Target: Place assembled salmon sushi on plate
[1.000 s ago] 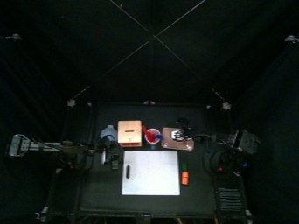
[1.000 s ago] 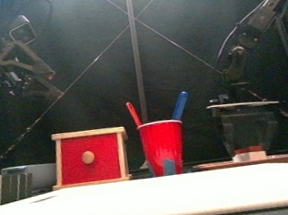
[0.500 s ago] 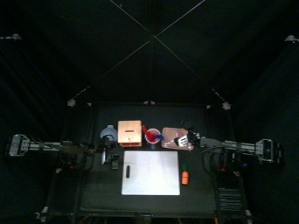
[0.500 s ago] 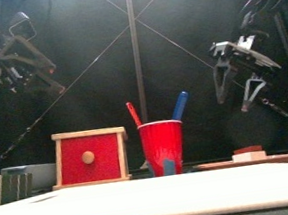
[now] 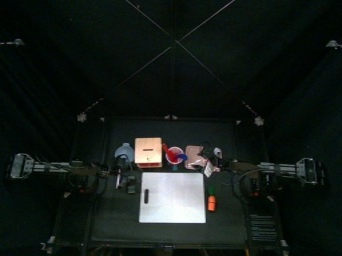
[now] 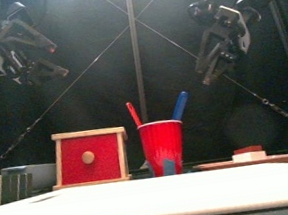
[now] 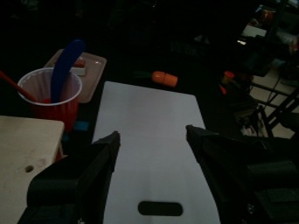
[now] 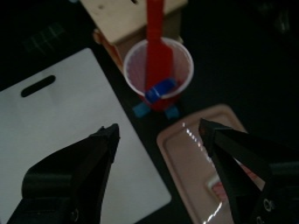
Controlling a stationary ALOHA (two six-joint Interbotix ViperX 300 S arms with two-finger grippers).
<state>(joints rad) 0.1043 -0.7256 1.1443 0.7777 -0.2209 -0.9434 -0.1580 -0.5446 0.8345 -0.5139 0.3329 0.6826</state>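
The salmon sushi (image 6: 249, 153) is a small reddish piece with a pale underside, lying on the pinkish-tan plate (image 6: 256, 160) at the right. In the right wrist view the sushi (image 8: 216, 185) shows on the plate (image 8: 211, 144), partly hidden behind the right finger. My right gripper (image 6: 216, 61) hangs high above the plate, open and holding nothing; its jaws (image 8: 158, 131) stand wide apart. My left gripper (image 6: 47, 73) rests high at the left, open and empty, with the white board (image 7: 146, 131) beneath it.
A red cup (image 6: 162, 147) with a red and a blue stick stands at the middle back. A tan block with a red face (image 6: 90, 157) is left of it. A brighter orange piece (image 5: 211, 204) lies by the board's (image 5: 174, 197) right edge.
My right gripper, low over the plate a second ago, has lifted well above it and stayed open. The sushi stays on the plate. The left arm has barely moved.
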